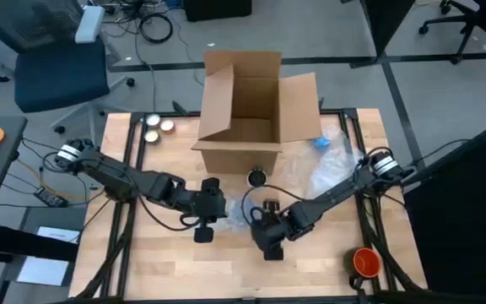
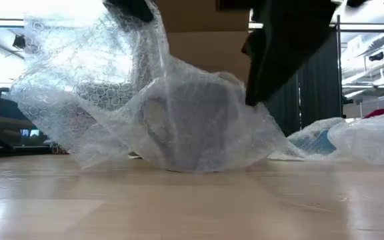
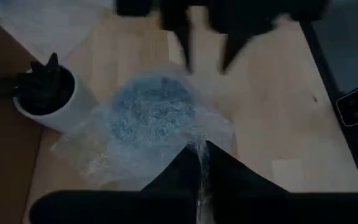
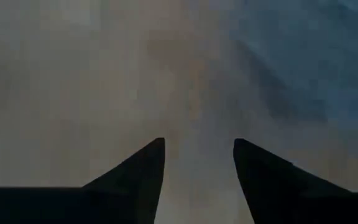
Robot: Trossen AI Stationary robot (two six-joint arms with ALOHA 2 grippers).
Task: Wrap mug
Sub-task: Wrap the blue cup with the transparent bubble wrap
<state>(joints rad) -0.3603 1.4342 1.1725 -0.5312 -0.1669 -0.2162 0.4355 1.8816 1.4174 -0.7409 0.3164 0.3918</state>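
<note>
Near the table's (image 1: 184, 270) left rear corner sit three small round tins (image 1: 159, 124), close together on the wood. Toward the middle, the left claw (image 1: 212, 205) reaches in from the left edge; in its wrist view its fingers (image 3: 229, 171) close narrowly on a fold of bubble wrap (image 3: 148, 121). That sheet lies at the table's centre, just in front of the cardboard box (image 1: 251, 110), which stands open at the middle of the rear edge. From table height the mug (image 2: 192, 130) shows as a dark rounded shape lying under the wrap (image 2: 112, 87), resting on the wood with the sheet draped loosely over it and raised high on one side. A small white cup (image 3: 45, 99) holding dark pieces stands beside the wrap, close to the box front. Just right of centre, the right claw (image 1: 268, 232) comes in from the right edge and hangs over the wrap; in its wrist view its fingers (image 4: 138, 174) stand moderately apart, holding nothing. More crumpled plastic (image 1: 332, 165) lies toward the right rear, and an orange-red mug sits near the front right corner.
</note>
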